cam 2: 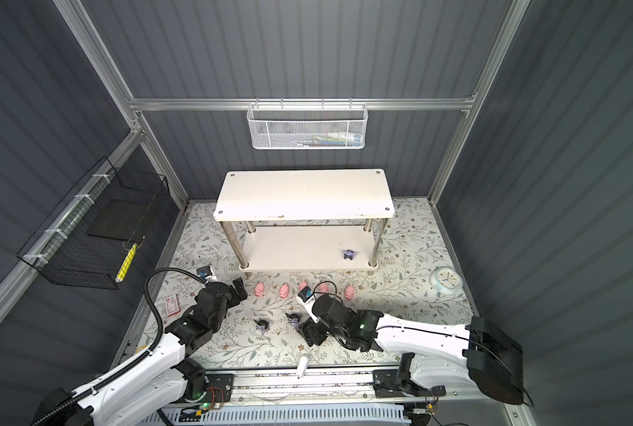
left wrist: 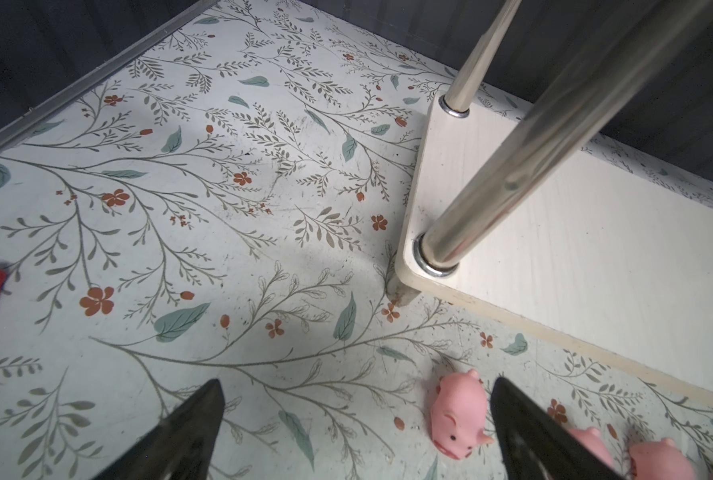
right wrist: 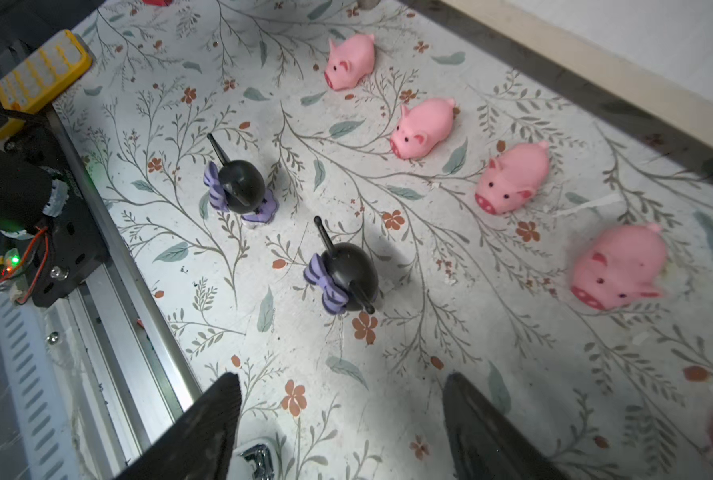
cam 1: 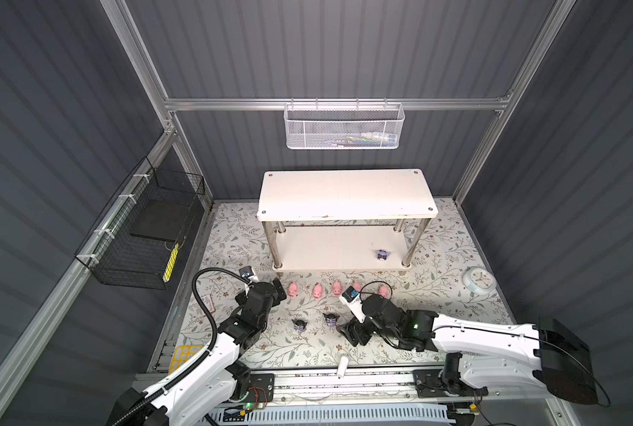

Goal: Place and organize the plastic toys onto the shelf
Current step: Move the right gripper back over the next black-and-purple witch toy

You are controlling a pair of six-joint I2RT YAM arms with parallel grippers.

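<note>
Five pink pigs in a row on floral mat just before the shelf, two purple figurines nearer the arms, paler figurine on lower board, left gripper jaws wide apart left of end pig, right gripper jaws apart, empty

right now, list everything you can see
white two-tier shelf: one, white, back of the mat
floral mat: one, pale, tabletop
pink plastic pig figurines: five, pink, row before the shelf
black-eared purple-and-white figurines: three, purple, two on the mat, one on the shelf's lower board
white mesh basket: one, white, back rail
black wire basket: one, black, left wall
round pale-blue clock-like dish: one, pale blue, mat's right side
small white cylinder: one, white, mat's front edge
red-and-white card: one, red, mat's left side
yellow plastic piece: one, yellow, front-left corner
left gripper: one, black, open, by the leftmost pig
right gripper: one, black, open, near two purple figurines
</note>
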